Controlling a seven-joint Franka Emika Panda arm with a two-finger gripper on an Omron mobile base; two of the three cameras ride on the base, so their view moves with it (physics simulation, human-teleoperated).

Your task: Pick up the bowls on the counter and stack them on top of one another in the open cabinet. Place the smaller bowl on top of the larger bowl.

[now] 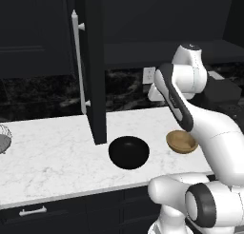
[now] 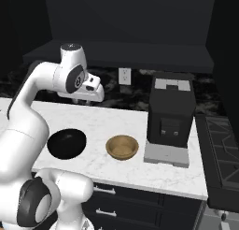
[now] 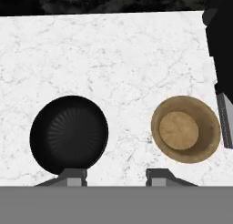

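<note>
Bowls are sitting apart on counter [image 3: 113,59]. In hand view, larger bowl [image 3: 69,134] is lying at 10 o'clock of gripper [image 3: 116,176], smaller bowl [image 3: 185,129] at 2 o'clock. Gripper's hovering above, touching neither, jaws standing part open, holding nothing.

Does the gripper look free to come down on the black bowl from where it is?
Probably yes. The gripper hangs above the counter with jaws apart and empty, and the larger bowl sits open-side up with nothing on it, apart from the smaller bowl.
</note>
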